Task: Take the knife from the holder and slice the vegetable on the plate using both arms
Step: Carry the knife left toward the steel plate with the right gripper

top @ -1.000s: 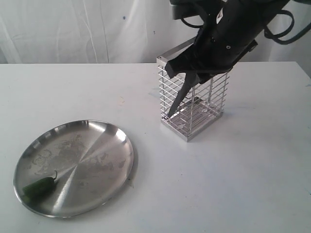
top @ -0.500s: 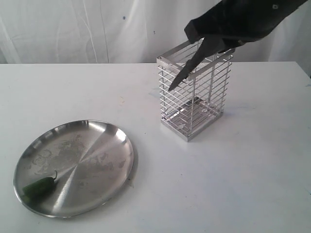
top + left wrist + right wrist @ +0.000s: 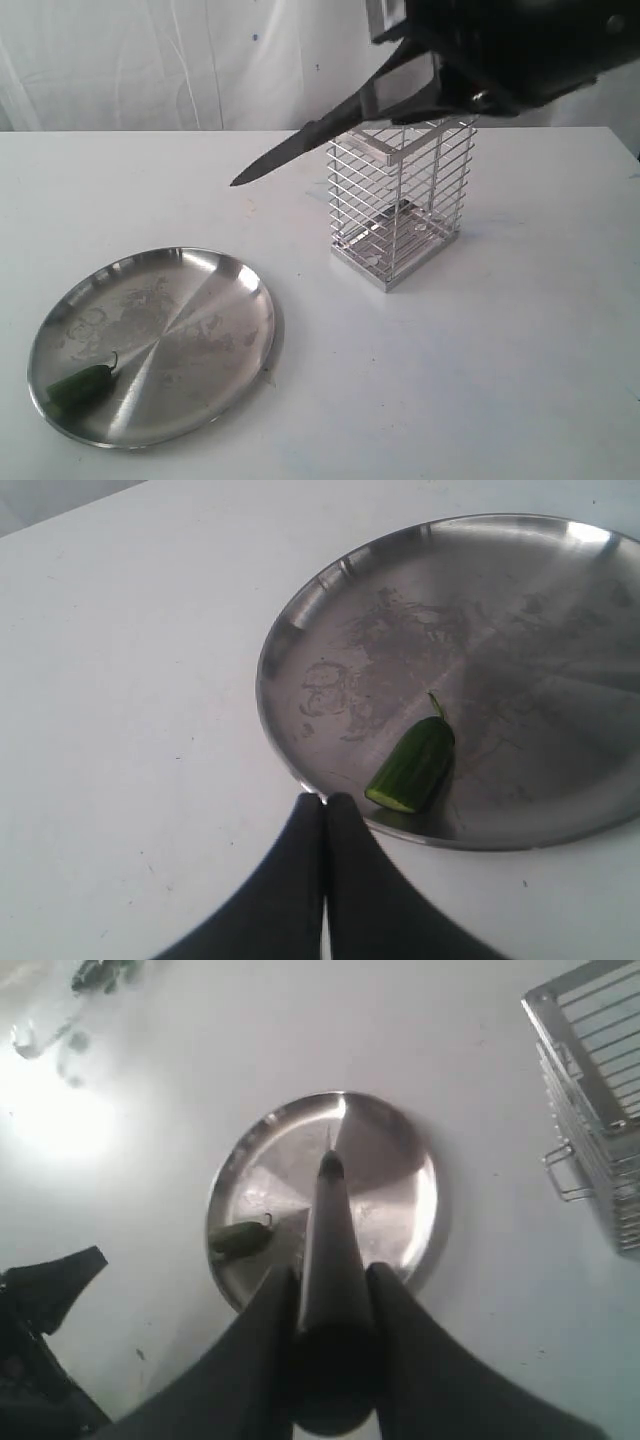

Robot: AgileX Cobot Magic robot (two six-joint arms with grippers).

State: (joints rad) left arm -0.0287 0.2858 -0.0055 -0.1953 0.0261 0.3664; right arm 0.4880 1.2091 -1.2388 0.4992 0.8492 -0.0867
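The black knife [image 3: 300,140] is clear of the wire holder [image 3: 400,205] and hangs in the air with its tip pointing left and down toward the table. My right gripper [image 3: 405,95] is shut on the knife's handle [image 3: 330,1260] above the holder's rim. A small green vegetable [image 3: 80,385] lies near the front-left edge of the steel plate [image 3: 180,300]. My left gripper [image 3: 325,802] is shut and holds nothing. It hovers just outside the plate's rim [image 3: 290,770], close to the vegetable's [image 3: 412,765] cut end. The exterior view does not show it.
The holder [image 3: 600,1090] stands on the white table right of the plate [image 3: 385,1175]. A white curtain hangs behind the table. Part of the black left arm [image 3: 45,1290] shows beside the plate in the right wrist view.
The right gripper has lifted the knife out of the holder and swung it from steeply down inside the basket to pointing left over the table. Plate and vegetable have not moved.
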